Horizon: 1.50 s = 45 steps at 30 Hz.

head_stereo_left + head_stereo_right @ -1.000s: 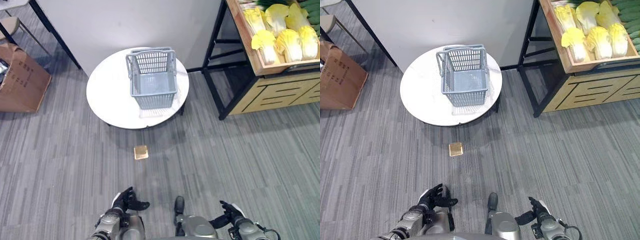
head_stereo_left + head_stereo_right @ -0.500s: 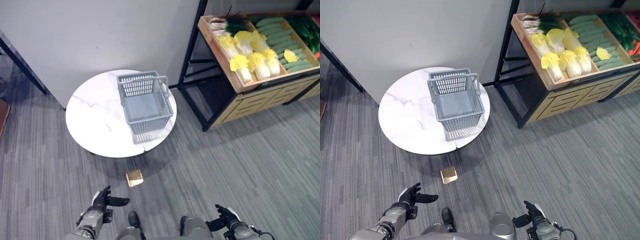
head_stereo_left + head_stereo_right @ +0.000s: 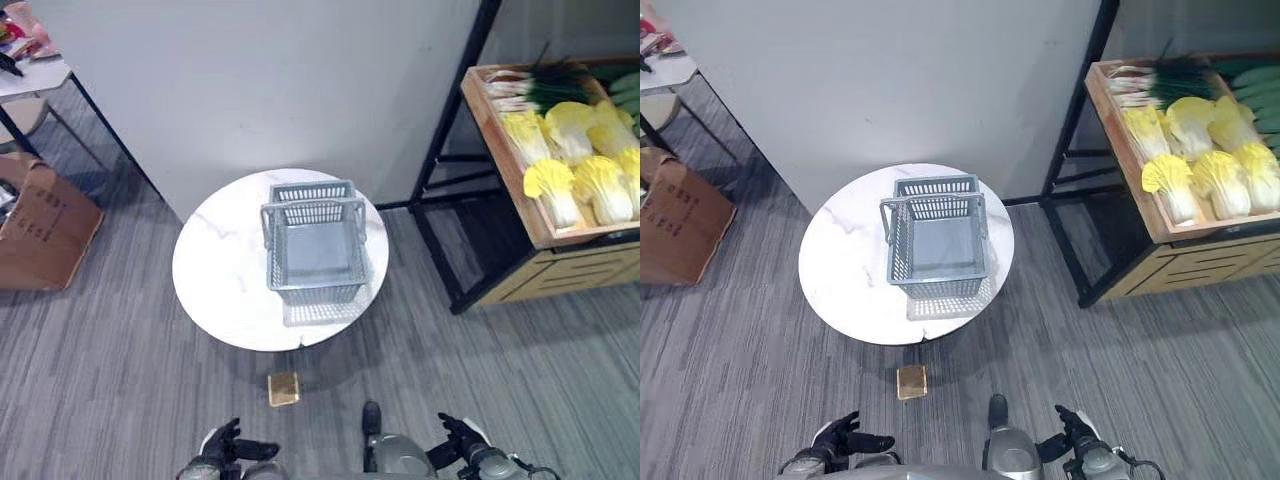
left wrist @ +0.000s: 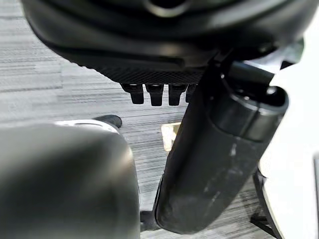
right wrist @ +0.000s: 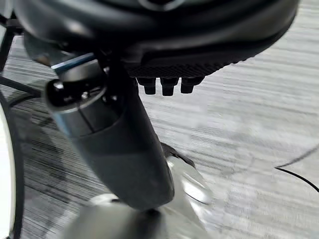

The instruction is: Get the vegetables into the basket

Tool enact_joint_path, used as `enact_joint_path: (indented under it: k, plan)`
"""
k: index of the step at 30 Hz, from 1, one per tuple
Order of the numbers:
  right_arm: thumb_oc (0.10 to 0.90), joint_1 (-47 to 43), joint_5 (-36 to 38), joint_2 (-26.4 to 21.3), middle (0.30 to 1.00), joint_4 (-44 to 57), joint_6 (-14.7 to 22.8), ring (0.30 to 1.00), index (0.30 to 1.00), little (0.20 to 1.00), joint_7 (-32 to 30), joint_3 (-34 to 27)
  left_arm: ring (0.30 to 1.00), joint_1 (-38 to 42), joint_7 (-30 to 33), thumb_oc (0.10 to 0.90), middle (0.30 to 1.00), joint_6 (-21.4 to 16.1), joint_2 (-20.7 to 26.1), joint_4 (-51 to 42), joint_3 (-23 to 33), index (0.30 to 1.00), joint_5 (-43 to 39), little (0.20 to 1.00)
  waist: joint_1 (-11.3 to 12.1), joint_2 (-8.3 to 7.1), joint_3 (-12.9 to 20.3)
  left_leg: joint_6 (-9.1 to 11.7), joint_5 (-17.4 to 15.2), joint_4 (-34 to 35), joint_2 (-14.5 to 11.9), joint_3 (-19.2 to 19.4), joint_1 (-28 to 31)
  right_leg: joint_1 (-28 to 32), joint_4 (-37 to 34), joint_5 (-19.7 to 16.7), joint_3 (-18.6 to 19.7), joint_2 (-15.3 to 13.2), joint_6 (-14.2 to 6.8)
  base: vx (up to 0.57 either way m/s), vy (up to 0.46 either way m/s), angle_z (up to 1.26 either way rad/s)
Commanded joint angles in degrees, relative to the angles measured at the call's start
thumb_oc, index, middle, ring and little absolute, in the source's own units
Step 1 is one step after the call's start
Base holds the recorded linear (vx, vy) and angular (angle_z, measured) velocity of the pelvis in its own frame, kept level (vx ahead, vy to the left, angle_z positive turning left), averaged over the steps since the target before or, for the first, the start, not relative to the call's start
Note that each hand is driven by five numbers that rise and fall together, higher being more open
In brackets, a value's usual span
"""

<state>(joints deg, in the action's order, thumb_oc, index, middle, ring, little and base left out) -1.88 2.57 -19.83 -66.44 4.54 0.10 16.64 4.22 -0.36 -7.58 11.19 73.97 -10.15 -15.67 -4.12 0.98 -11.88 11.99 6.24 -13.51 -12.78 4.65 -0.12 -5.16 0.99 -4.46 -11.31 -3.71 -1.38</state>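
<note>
A grey plastic basket [image 3: 315,253] stands empty on a round white marble-topped table [image 3: 215,285] at the centre of the frame, against a pale wall. The vegetables lie at the upper right in a wooden crate [image 3: 520,195] on a black-framed stand: yellow napa cabbages [image 3: 575,165], with green onions [image 3: 540,88] behind them. Both are well apart from the basket and farther still from the robot's hands.

The left hand [image 3: 225,447] shows at the bottom edge, left of centre, and the right hand [image 3: 462,447] at the bottom edge, right of centre. Both are held high over the grey striped carpet with fingers loosely spread and hold nothing; each wrist view shows the thumb standing out and short fingertips [image 4: 149,93] over bare floor.

A small tan block [image 3: 283,388] lies on the carpet just in front of the table. A cardboard box [image 3: 45,235] sits at the left edge.
</note>
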Motion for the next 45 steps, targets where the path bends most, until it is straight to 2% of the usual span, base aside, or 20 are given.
enact_joint_path:
  k: [1, 2, 3, 4, 5, 7, 10, 16, 24, 27, 30, 32, 34, 35, 36, 37, 38, 40, 41, 45]
  plan:
    - [0.900, -1.0, 1.0, -0.9, 1.000, 0.8, 2.6, 1.000, 1.000, 1.000, -0.3, 0.2, 1.000, 1.4, -0.4, 0.900, 1.000, -1.7, 3.5, -2.4, 0.3, 1.000, 0.6, 1.000, -1.4, -2.86, -3.1, -3.3, -3.9, -1.2, 4.0, 5.0, -1.1, 2.1, 3.2, 2.8, 0.5, -6.1, -5.7, 0.08, -0.018, 0.52]
    - [0.900, -0.5, 1.7, -1.0, 1.000, 0.7, 2.7, 1.000, 1.000, 1.000, -0.4, -0.6, 1.000, 0.4, -0.3, 0.900, 1.000, -2.0, 3.6, -2.4, 0.5, 1.000, 0.8, 1.000, -1.1, -2.72, -3.0, -3.4, -3.6, 2.4, 2.4, 7.0, -1.2, 2.7, 2.6, 2.8, -0.5, -6.7, -6.2, 0.09, 0.079, 0.40]
    - [0.900, 0.2, 2.5, -1.4, 1.000, 1.0, 2.8, 1.000, 1.000, 1.000, -0.7, -1.6, 1.000, -0.2, 0.4, 0.900, 1.000, -2.3, 3.5, -2.3, 0.5, 1.000, 1.4, 1.000, -0.6, -1.93, -2.6, -3.0, -2.0, 9.7, 0.3, 9.5, -2.0, 3.3, 1.9, 3.1, -1.7, -7.2, -7.4, 0.11, 0.139, 0.34]
    - [0.900, 0.2, 2.7, -1.5, 1.000, 1.1, 2.9, 1.000, 1.000, 1.000, -0.7, -1.7, 1.000, -0.3, 0.6, 0.900, 1.000, -2.5, 3.4, -2.5, 0.1, 1.000, 1.4, 1.000, -0.3, -1.46, -2.5, -2.7, -0.6, 11.8, -0.2, 8.9, -2.5, 3.3, 2.1, 3.2, -1.6, -7.4, -7.7, 0.17, 0.217, 0.45]
    - [0.900, -0.2, 2.5, -1.7, 1.000, 0.7, 2.9, 1.000, 1.000, 1.000, -0.6, -1.7, 1.000, 0.0, 0.7, 0.900, 1.000, -2.5, 3.2, -2.8, -0.4, 1.000, 1.3, 1.000, -0.2, -0.99, -2.3, -2.8, -1.2, 11.9, -0.1, 7.6, -2.4, 2.8, 3.4, 3.9, -0.9, -7.8, -8.0, 0.13, 0.199, 0.26]
    - [0.900, -0.1, 2.4, -1.4, 1.000, 0.3, 2.8, 1.000, 1.000, 1.000, -0.8, -2.2, 1.000, 0.2, 0.7, 0.900, 1.000, -2.6, 3.4, -2.8, -0.8, 1.000, 1.9, 1.000, -0.4, -0.61, -2.0, -3.2, -1.4, 13.9, 0.6, 8.3, -1.5, 2.3, 4.3, 3.3, -0.4, -8.5, -8.6, 0.08, 0.206, -0.21]
    - [0.900, -0.4, 2.6, -0.7, 1.000, -0.4, 2.7, 1.000, 1.000, 1.000, -1.4, -3.1, 1.000, 0.3, 0.9, 0.900, 1.000, -2.9, 3.7, -3.5, -0.9, 1.000, 1.6, 1.000, -0.2, -1.27, -1.8, -4.4, -1.8, 17.4, 3.0, 9.8, 0.8, 1.7, 3.9, 0.7, 1.0, -9.9, -10.0, 0.03, 0.208, -0.17]
    - [0.900, -1.6, 3.3, -0.3, 1.000, -0.7, 2.7, 1.000, 1.000, 1.000, -2.7, -3.7, 1.000, 0.5, 1.3, 0.900, 1.000, -3.5, 4.1, -4.6, -1.3, 1.000, 1.4, 1.000, 0.8, -2.39, -1.4, -5.4, -3.0, 18.5, 4.9, 10.6, 1.4, 1.4, 1.6, -2.2, 1.1, -11.7, -11.5, -0.01, 0.118, 0.02]
    - [0.900, -2.3, 4.5, -1.2, 1.000, -0.7, 3.2, 1.000, 1.000, 1.000, -3.6, -5.0, 1.000, -0.2, 1.2, 0.900, 1.000, -3.6, 4.9, -3.8, -1.6, 1.000, 2.3, 1.000, 1.1, -2.98, -1.5, -5.3, -3.3, 18.5, 5.0, 10.4, 1.1, 2.0, -0.6, -3.0, 0.7, -12.0, -11.9, -0.02, 0.019, 0.05]
    - [0.900, -2.3, 5.8, -3.1, 1.000, 1.4, 4.2, 1.000, 1.000, 1.000, -5.7, -8.0, 1.000, -1.3, 1.1, 0.900, 1.000, -3.8, 5.4, -4.1, -1.1, 1.000, 2.5, 1.000, 1.0, -3.04, -1.4, -5.0, -3.2, 18.5, 4.7, 10.6, 1.2, 2.5, -1.5, -3.1, 0.5, -11.9, -11.9, 0.00, 0.000, 0.00]
    - [0.900, -2.6, 4.5, -6.2, 1.000, 4.6, 4.6, 1.000, 1.000, 1.000, -8.7, -10.6, 1.000, -2.5, 0.8, 0.900, 1.000, -3.9, 5.8, -5.8, -0.9, 1.000, 2.1, 1.000, 0.9, -3.09, -1.4, -4.9, -3.2, 18.5, 4.5, 10.6, 1.3, 2.8, -2.1, -3.4, 0.4, -11.8, -12.0, -0.01, -0.001, -0.01]
    - [0.900, -1.8, -4.7, -12.4, 1.000, 16.0, 4.7, 1.000, 1.000, 1.000, -12.6, -11.4, 1.000, -4.2, 0.7, 0.900, 1.000, -4.2, 6.0, -8.3, -0.5, 1.000, 2.0, 1.000, 0.8, -3.30, -1.5, -4.8, -3.0, 18.5, 4.3, 10.7, 1.2, 2.8, -2.5, -3.9, 0.5, -11.6, -12.3, -0.01, 0.003, -0.02]
    - [0.900, 1.5, -20.2, -21.5, 1.000, 30.0, 4.1, 1.000, 1.000, 1.000, -14.2, -11.2, 1.000, -5.3, 0.4, 0.900, 1.000, -4.3, 6.0, -9.7, 0.6, 1.000, 2.6, 1.000, 0.5, -3.56, -1.3, -4.8, -3.2, 18.5, 4.2, 10.8, 1.5, 3.2, -3.0, -4.1, 0.4, -11.7, -12.6, 0.00, 0.005, -0.06]
    - [0.900, 2.0, -24.1, -24.1, 1.000, 32.9, 4.2, 1.000, 1.000, 1.000, -14.9, -11.9, 1.000, -5.5, 0.4, 0.900, 1.000, -4.4, 6.1, -9.7, 1.0, 1.000, 3.0, 1.000, 0.5, -3.71, -1.1, -4.8, -3.3, 18.5, 4.2, 10.8, 1.5, 3.2, -3.0, -4.1, 0.3, -11.7, -12.7, 0.01, 0.002, -0.03]
    - [0.900, 2.2, -24.2, -24.2, 1.000, 33.1, 4.2, 1.000, 1.000, 1.000, -14.8, -12.0, 1.000, -5.5, 0.4, 0.900, 1.000, -4.4, 6.0, -9.8, 1.0, 1.000, 3.0, 1.000, 0.5, -3.62, -1.1, -4.8, -3.3, 18.5, 4.2, 10.7, 1.5, 3.2, -3.0, -4.1, 0.3, -11.7, -12.7, 0.00, 0.000, 0.00]
    - [0.900, 1.7, -28.4, -29.2, 1.000, 40.7, 4.6, 1.000, 1.000, 1.000, -16.3, -14.1, 1.000, -5.6, 0.4, 0.900, 1.000, -4.4, 5.7, -9.5, 1.4, 1.000, 3.9, 1.000, 0.6, -3.89, -0.8, -4.8, -3.6, 18.5, 4.3, 10.6, 1.9, 4.0, -3.2, -4.0, 0.0, -11.8, -12.9, 0.00, 0.000, 0.00]
    - [0.900, 1.4, -30.6, -31.4, 1.000, 44.9, 4.7, 1.000, 1.000, 1.000, -16.3, -14.8, 1.000, -5.4, 0.3, 0.900, 1.000, -4.2, 5.7, -9.4, 1.7, 1.000, 4.2, 1.000, 0.7, -4.00, -0.6, -4.8, -3.5, 18.5, 4.4, 10.4, 1.8, 4.0, -3.2, -4.2, -0.2, -11.9, -12.9, 0.00, 0.000, 0.00]
    - [0.900, 1.4, -31.2, -32.2, 1.000, 46.8, 4.8, 1.000, 1.000, 1.000, -16.3, -15.4, 1.000, -5.4, 0.4, 0.900, 1.000, -4.1, 5.7, -9.4, 1.9, 1.000, 4.3, 1.000, 0.8, -4.07, -0.4, -4.8, -3.6, 18.5, 4.4, 10.4, 1.7, 4.0, -3.2, -4.1, -0.3, -12.0, -12.9, 0.00, 0.000, 0.00]
    - [0.900, -1.3, -34.3, -36.5, 1.000, 54.7, 6.0, 1.000, 1.000, 1.000, -14.8, -14.1, 1.000, -5.1, 0.3, 0.900, 1.000, -3.7, 5.6, -9.2, 2.0, 1.000, 4.8, 1.000, 1.5, -4.26, -0.2, -4.8, -3.9, 18.5, 4.4, 10.3, 1.9, 4.5, -3.1, -3.9, -0.7, -12.0, -13.0, 0.01, 0.000, 0.03]
    - [0.900, -8.4, -33.9, -38.3, 1.000, 58.3, 6.9, 1.000, 1.000, 1.000, -14.0, -9.8, 1.000, -4.4, 0.8, 0.900, 1.000, -3.7, 5.8, -9.4, 1.6, 1.000, 5.6, 1.000, 2.6, -4.44, 0.2, -4.8, -3.6, 18.5, 4.6, 9.7, 1.5, 4.8, -3.1, -3.9, -1.4, -12.3, -13.0, 0.01, -0.001, 0.07]
